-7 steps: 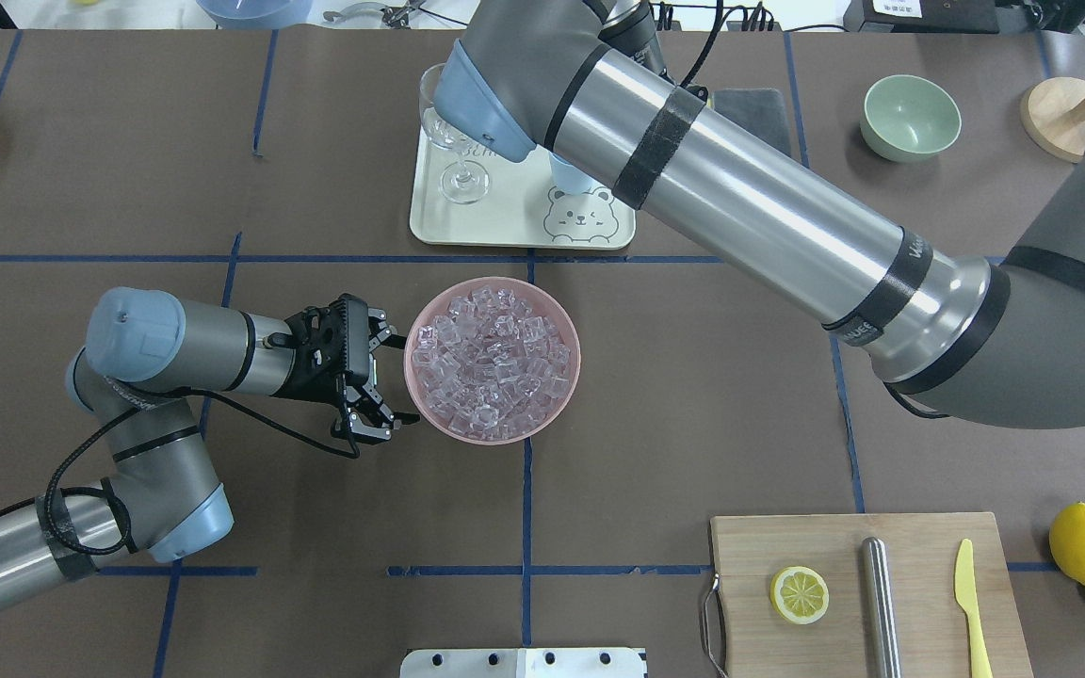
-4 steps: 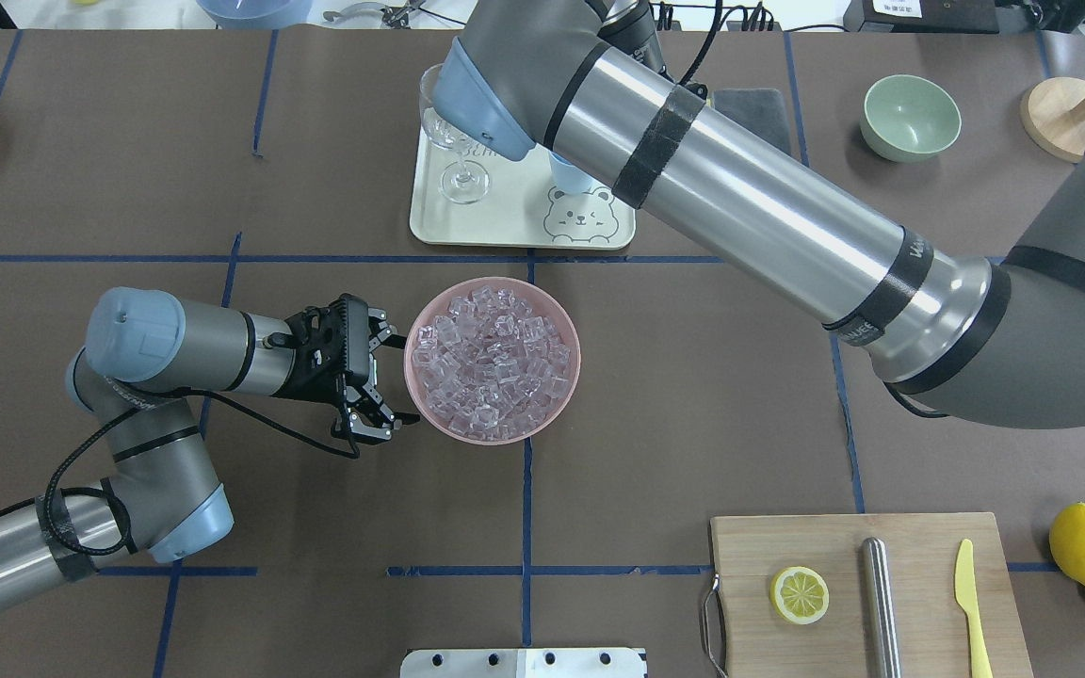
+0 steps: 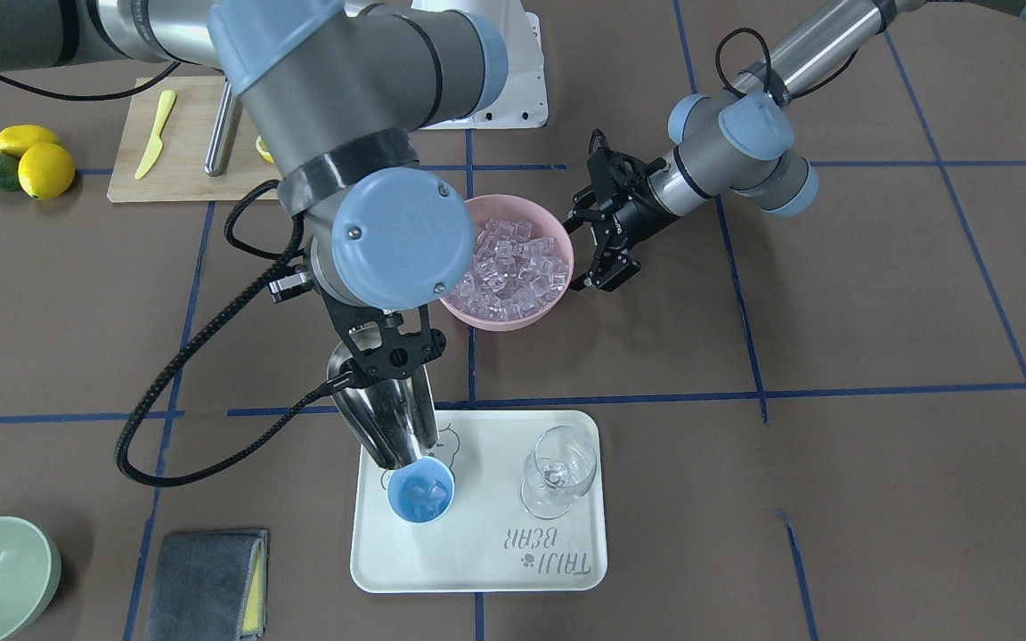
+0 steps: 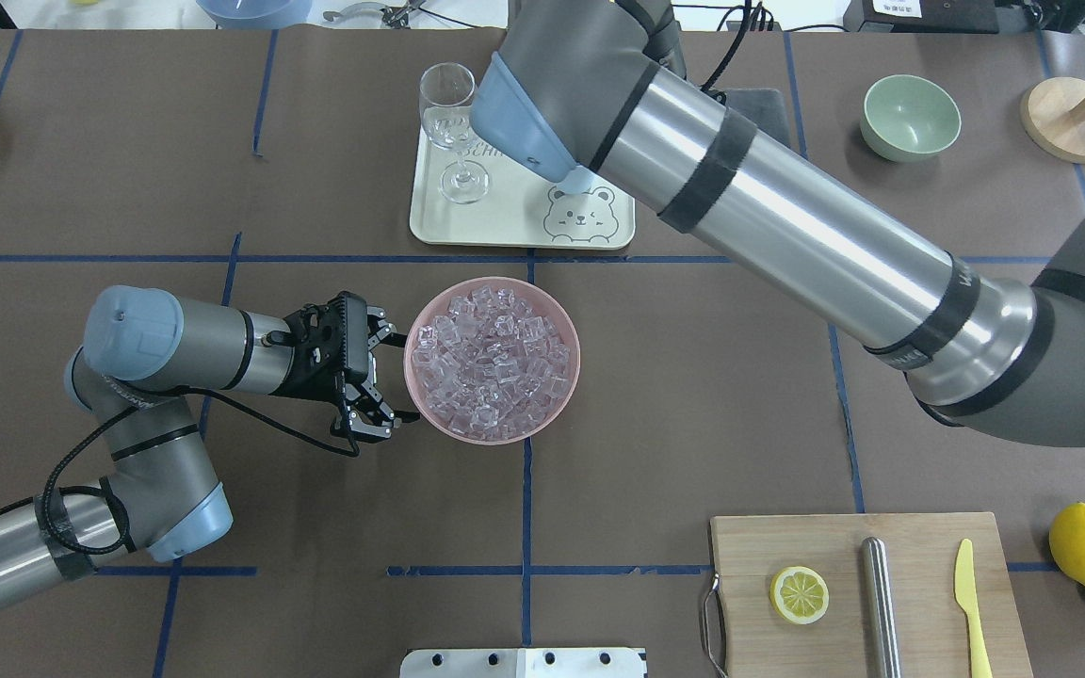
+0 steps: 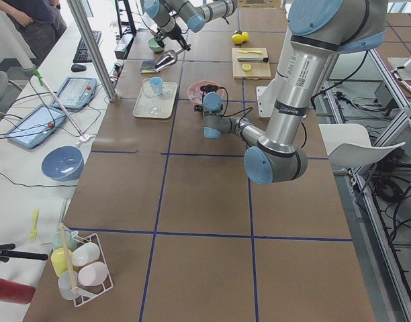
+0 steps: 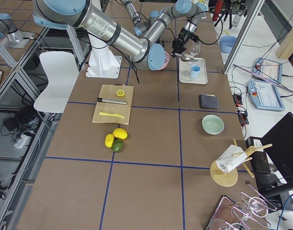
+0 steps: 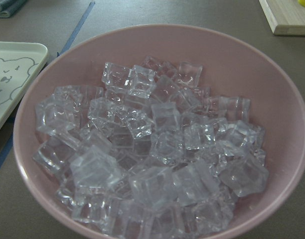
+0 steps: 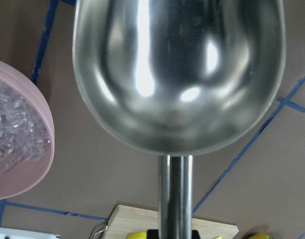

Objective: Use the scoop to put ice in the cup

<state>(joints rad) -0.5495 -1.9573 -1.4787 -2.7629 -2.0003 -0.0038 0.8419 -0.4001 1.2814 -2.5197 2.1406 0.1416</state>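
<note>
The right hand [image 3: 386, 354] is clamped on the thin handle of the shiny steel scoop [image 3: 386, 425], its trough tipped down over the small light-blue cup [image 3: 400, 501] at the hand's 6 o'clock in the front view. The cup, on a cream tray [image 3: 477, 534], holds a few clear ice cubes [image 3: 427, 489]; most fill the pink bowl [image 3: 508, 320]. The left hand [image 4: 398, 380], fingers apart, sits at the bowl's 9 o'clock seen overhead.

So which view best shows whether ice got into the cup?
The front-facing view: it looks down into the cup, ice visible inside. Overhead, the right arm nearly hides it; both side views show it tiny; wrist views miss it.
</note>
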